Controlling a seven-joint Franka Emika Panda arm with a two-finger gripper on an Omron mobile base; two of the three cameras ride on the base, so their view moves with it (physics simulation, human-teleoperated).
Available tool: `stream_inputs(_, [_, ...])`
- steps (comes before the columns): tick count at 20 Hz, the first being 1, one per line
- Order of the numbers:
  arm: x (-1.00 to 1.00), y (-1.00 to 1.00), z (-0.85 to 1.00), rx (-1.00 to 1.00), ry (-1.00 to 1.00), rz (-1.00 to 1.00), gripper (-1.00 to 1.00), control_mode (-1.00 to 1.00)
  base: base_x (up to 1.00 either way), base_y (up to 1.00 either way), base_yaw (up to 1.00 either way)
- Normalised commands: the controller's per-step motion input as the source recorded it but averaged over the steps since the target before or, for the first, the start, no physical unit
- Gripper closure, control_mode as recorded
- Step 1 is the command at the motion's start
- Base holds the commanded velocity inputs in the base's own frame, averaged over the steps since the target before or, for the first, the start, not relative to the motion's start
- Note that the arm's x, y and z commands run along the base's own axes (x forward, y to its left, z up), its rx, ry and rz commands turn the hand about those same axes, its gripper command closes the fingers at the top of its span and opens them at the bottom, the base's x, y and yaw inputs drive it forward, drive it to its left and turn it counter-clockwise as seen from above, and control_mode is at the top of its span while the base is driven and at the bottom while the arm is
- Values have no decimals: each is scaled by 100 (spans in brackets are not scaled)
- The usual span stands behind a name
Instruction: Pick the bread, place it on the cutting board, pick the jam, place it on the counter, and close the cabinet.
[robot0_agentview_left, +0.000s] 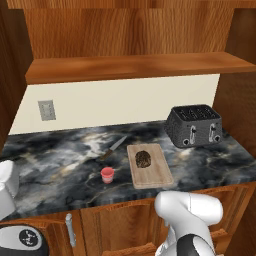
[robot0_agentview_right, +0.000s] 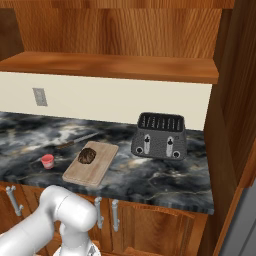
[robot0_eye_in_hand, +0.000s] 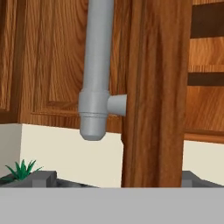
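No readable writing is showing anywhere — the hand camera is facing the cabinet (robot0_eye_in_hand: 148, 87) door's grey handle (robot0_eye_in_hand: 97, 70) up close, the pincer's state impossible to tell.

The desk (robot0_agentview_left: 60, 160) is dark marble, polished, with white and tan veins. Near its front edge lies the cutting board (robot0_agentview_left: 150, 167), pale matt wood with visible grain. The bread (robot0_agentview_left: 143, 159) on it looks rough and speckled, dull dark brown. The jam (robot0_agentview_left: 107, 175) appears smooth pink. The toaster (robot0_agentview_left: 195, 125) at the right end is dark grey with a fine textured skin. The cabinet (robot0_eye_in_hand: 153, 87) is reddish-brown wood, grain running lengthwise, slightly satin; its handle (robot0_eye_in_hand: 96, 70) is smooth grey matt metal.
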Motion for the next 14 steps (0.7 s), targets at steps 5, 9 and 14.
stream_inputs(5, [19,-3,0,0,-4,-8,-100,-100,0,0,0])
stream_inputs(9, [16,-22,0,0,-5,-14,-100,-100,0,0,0])
stream_inputs(14, [17,-28,0,0,-6,-16,-100,-100,0,0,0])
